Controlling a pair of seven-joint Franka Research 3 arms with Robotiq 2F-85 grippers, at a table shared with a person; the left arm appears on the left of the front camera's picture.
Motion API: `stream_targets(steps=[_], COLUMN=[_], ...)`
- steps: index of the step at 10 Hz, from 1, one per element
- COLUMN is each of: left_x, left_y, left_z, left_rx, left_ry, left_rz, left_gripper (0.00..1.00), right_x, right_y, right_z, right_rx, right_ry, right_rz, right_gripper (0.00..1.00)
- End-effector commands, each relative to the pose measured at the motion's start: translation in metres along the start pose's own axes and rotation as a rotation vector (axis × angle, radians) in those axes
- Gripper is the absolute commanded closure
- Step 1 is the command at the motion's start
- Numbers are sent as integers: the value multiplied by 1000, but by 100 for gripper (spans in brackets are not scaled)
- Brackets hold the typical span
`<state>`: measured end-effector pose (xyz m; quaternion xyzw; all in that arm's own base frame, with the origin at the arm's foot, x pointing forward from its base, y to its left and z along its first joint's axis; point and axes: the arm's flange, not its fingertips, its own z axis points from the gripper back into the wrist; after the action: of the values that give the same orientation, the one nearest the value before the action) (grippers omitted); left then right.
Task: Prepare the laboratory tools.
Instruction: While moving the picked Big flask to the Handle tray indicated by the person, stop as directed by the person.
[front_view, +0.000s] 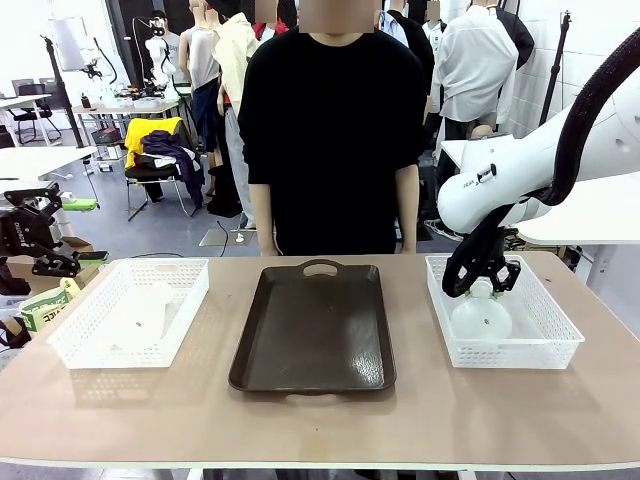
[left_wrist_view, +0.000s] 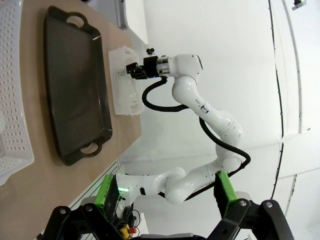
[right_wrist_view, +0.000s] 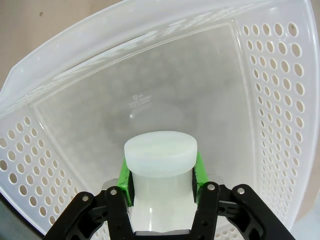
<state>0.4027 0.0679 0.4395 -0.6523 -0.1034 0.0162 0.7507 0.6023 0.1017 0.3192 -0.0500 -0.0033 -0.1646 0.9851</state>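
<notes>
One frosted white flask (front_view: 481, 318) lies in the white mesh basket (front_view: 553, 335) on the right. My right gripper (front_view: 482, 276) reaches down into that basket and is shut on the flask's neck. In the right wrist view the green pads (right_wrist_view: 125, 181) press both sides of the neck (right_wrist_view: 160, 159), with my right gripper (right_wrist_view: 161, 176) over the basket's floor (right_wrist_view: 150, 90). A second flask (front_view: 140, 314) lies in the left mesh basket (front_view: 75, 345). My left gripper (front_view: 30, 236) hangs off the table's left end. It (left_wrist_view: 165, 195) stands open with nothing between its fingers.
A dark brown handled tray (front_view: 312, 330) lies at the table's middle between the two baskets. A person in black (front_view: 330, 130) stands at the far edge behind it. The left wrist view looks across the tray (left_wrist_view: 75, 85) to the right arm (left_wrist_view: 185, 75).
</notes>
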Motion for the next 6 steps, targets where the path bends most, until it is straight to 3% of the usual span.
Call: stream_targets(steps=[1, 4, 6], left_x=[0, 0, 0], left_y=[0, 0, 0], left_z=[1, 1, 1], left_rx=[-2, -2, -2], left_ry=[-3, -3, -3], left_rz=[-15, -15, -15], left_gripper=[0, 0, 0], right_x=[0, 0, -9], right_y=[1, 0, -12], right_z=[0, 0, 27], right_rx=[4, 0, -30], right_ry=[-4, 0, 33], right_rz=[2, 0, -1], right_gripper=[100, 100, 100])
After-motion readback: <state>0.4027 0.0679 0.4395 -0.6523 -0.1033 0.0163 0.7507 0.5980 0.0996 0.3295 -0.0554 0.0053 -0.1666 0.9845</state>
